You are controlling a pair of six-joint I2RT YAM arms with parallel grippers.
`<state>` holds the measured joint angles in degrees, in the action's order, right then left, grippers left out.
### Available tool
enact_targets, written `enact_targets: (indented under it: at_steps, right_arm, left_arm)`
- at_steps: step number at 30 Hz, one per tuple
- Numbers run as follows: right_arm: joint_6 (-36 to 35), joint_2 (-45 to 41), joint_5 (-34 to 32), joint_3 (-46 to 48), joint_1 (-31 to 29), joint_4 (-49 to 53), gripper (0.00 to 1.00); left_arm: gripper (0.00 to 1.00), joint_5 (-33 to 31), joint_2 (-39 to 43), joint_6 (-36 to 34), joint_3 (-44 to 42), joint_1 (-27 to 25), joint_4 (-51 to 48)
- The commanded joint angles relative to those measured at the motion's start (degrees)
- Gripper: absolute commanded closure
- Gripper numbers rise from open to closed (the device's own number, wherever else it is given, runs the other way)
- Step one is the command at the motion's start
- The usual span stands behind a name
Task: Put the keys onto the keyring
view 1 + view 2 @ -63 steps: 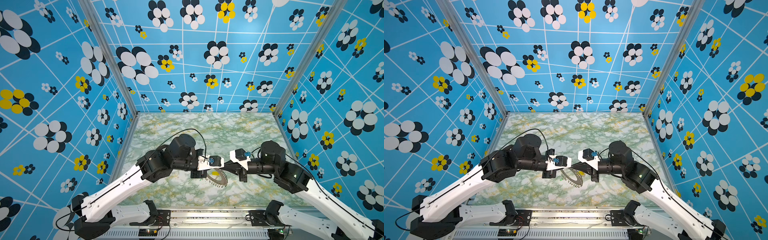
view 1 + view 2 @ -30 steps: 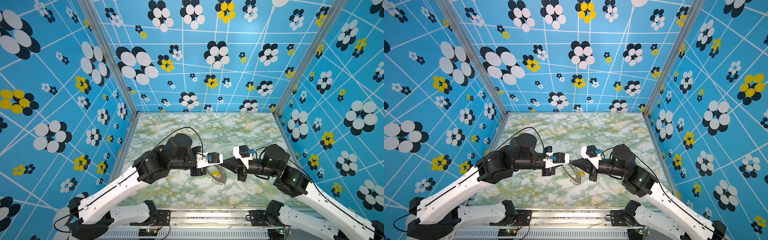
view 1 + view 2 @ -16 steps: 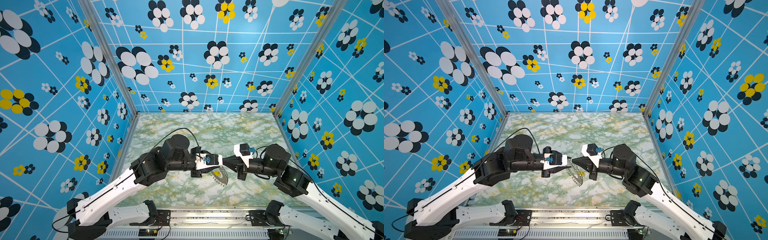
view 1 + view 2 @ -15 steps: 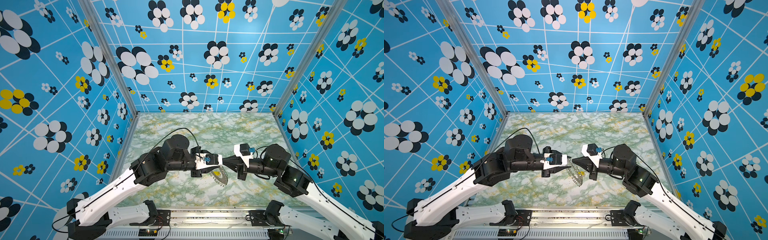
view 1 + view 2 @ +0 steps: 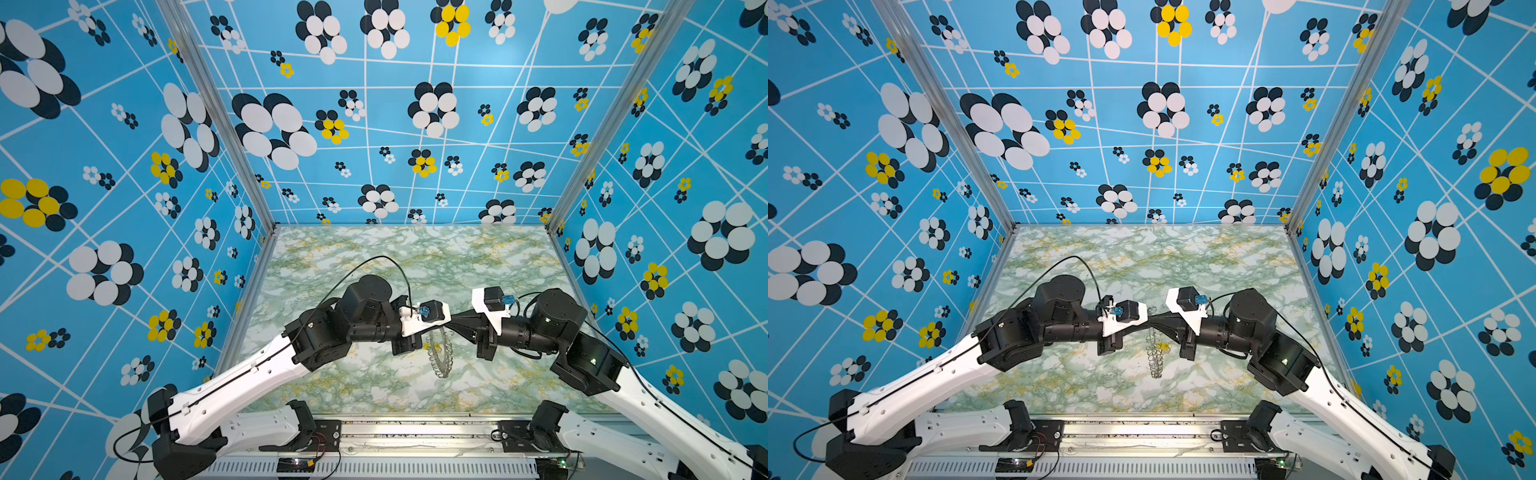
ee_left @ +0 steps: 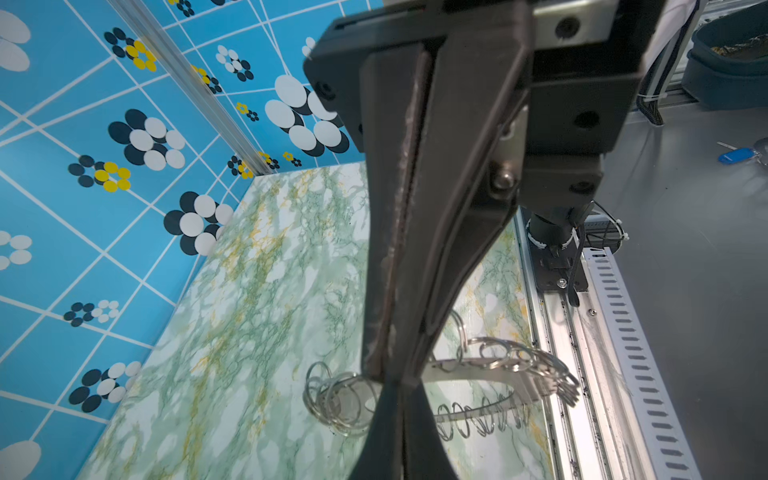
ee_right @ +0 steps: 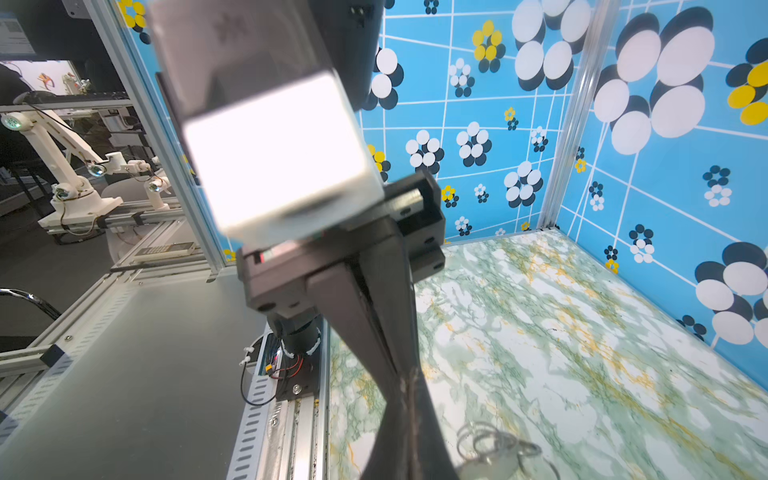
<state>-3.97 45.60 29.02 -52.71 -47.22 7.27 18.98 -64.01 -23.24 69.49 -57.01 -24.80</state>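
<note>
The keyring hangs edge-on above the marble, a grey band with wire loops. My right gripper is shut on its upper rim. My left gripper meets it tip to tip, shut at the same spot on the rim. One end of the ring with a bunch of loops sits just beside the tips. A small yellow spot shows beside the ring, too small to identify.
Blue flowered walls close the back and both sides of the marble table. A metal rail with both arm bases runs along the front edge. A blue tag lies on the grey bench outside the cell.
My left gripper stayed at the right gripper's tips, opened briefly and shut again. The keyring turned from slanted to edge-on. The right arm stayed nearly still.
</note>
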Motion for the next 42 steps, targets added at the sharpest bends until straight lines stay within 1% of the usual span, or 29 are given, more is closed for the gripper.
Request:
enact_targets:
  at_steps: [1, 5, 7, 9, 10, 11, 12, 15, 17, 20, 28, 32, 42]
  right_arm:
    - [0.52, -1.16, -0.44, -1.77, 0.25, -0.89, 1.0]
    - [0.31, -1.53, -1.9, -1.23, 0.37, 0.71, 1.0]
    - [0.95, -2.36, -4.69, -0.13, 0.43, 0.88, 1.0]
    - [-0.14, -3.01, -6.48, -0.14, 0.9, 3.88, 1.0]
    - [-1.28, -3.11, -7.41, -0.73, 0.9, 6.37, 0.97]
    - [-3.02, -3.26, -8.1, -1.51, 1.01, 9.44, 0.83]
    - [-4.58, -3.43, -8.42, -2.21, 1.04, 11.96, 0.76]
    - [-7.72, -2.58, -6.53, -4.06, 1.04, 17.03, 0.67]
    - [-8.57, -1.34, -4.4, -4.94, 1.04, 18.7, 0.61]
    - [-8.65, -0.71, -2.6, -4.62, 0.98, 17.63, 0.57]
    - [-8.85, 0.08, -0.99, -4.59, 1.01, 14.88, 0.58]
    - [-8.75, -0.3, -0.99, -4.81, 1.07, 13.95, 0.6]
    - [-7.74, 1.76, 2.16, -4.73, 1.04, 11.96, 0.7]
  left_arm:
    - [1.0, 2.11, 0.0, 1.54, -0.41, 0.65, 4.49]
    - [1.0, 0.43, 0.65, 1.97, -0.76, 0.9, 4.24]
    - [1.0, 0.18, 1.43, 2.06, -1.3, 0.9, 4.17]
    - [1.0, 0.07, 1.95, 1.68, -1.12, 0.89, 2.83]
    - [1.0, 0.0, 2.09, 1.33, -0.61, 0.86, 1.81]
    - [1.0, 0.13, 2.09, 0.7, 0.23, 0.85, 0.18]
    - [1.0, 0.43, 1.98, -0.21, 1.23, 0.88, -1.72]
    - [1.0, 0.68, 1.32, -2.41, 4.73, 0.87, -6.73]
    - [1.0, 0.7, 0.74, -3.49, 6.92, 0.87, -9.13]
    - [1.0, 1.0, -0.32, -4.67, 9.87, 0.86, -12.15]
    - [1.0, 1.6, -3.02, -6.7, 15.03, -0.09, -17.56]
    - [1.0, 1.57, -3.55, -7.08, 15.58, -0.38, -18.45]
    - [1.0, 1.5, -4.64, -7.6, 17.32, -1.25, -18.77]
